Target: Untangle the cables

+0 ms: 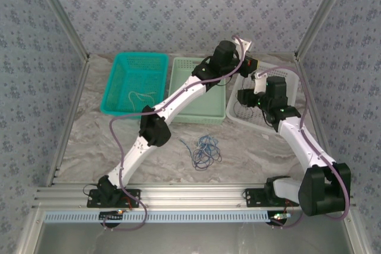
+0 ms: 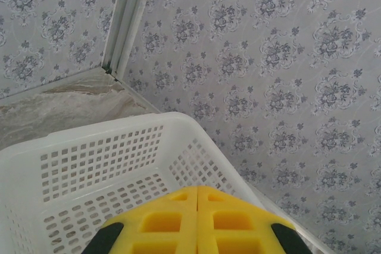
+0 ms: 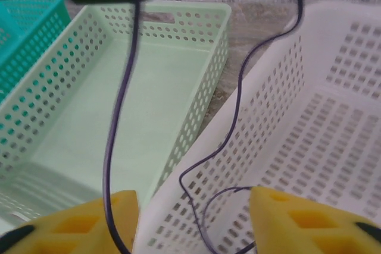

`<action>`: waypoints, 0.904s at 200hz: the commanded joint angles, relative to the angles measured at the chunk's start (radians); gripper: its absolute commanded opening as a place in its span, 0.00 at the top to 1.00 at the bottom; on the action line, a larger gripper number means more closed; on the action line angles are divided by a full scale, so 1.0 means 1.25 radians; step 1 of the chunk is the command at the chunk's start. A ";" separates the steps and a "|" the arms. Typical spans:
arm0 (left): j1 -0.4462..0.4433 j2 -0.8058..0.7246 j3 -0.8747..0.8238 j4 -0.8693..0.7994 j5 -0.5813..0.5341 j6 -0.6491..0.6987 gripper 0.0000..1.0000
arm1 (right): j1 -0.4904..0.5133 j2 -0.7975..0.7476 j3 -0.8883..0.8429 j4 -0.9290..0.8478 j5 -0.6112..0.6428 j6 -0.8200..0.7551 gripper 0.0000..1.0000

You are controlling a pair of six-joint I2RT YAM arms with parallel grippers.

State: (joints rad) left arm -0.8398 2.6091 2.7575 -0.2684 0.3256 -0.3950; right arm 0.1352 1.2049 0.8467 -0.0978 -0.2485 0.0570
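A dark purple-black cable hangs in two strands from above, and its lower loops fall inside the white basket. My left gripper is high over that basket's far corner, its yellow jaws pressed shut; the strands rise toward it. My right gripper is open just below, over the basket's left wall, and one strand passes its left finger. A blue cable lies bunched on the table. A whitish cable lies in the teal basket.
The pale green basket sits between the teal one and the white one, all along the back of the table. Patterned walls and metal posts close off the back and sides. The left arm spans diagonally over the green basket.
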 commanded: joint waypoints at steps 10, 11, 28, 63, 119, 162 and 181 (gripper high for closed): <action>0.002 -0.033 0.031 -0.007 -0.001 -0.018 0.96 | -0.008 -0.020 0.007 -0.011 0.028 -0.025 0.81; 0.003 -0.032 0.031 -0.007 -0.001 -0.018 0.95 | -0.008 -0.023 0.007 -0.014 0.029 -0.025 0.82; 0.012 -0.022 0.031 -0.003 0.000 -0.026 0.93 | -0.032 -0.068 0.021 -0.074 0.052 -0.028 0.94; 0.020 0.012 0.031 0.009 0.012 -0.037 0.79 | -0.147 -0.138 0.127 -0.262 0.050 -0.033 1.00; 0.019 0.032 0.031 -0.015 0.026 -0.029 0.23 | -0.219 -0.104 0.250 -0.419 0.104 -0.049 1.00; 0.013 0.013 0.031 -0.104 0.043 0.003 0.01 | -0.224 -0.020 0.242 -0.424 0.103 -0.031 1.00; 0.009 -0.001 0.031 -0.155 0.031 0.010 0.01 | -0.227 0.036 0.234 -0.434 0.085 -0.030 0.99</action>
State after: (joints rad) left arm -0.8150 2.6369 2.7655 -0.3656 0.3534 -0.4141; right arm -0.1383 1.1889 1.1477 -0.5846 -0.1371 0.0139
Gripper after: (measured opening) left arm 0.994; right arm 0.062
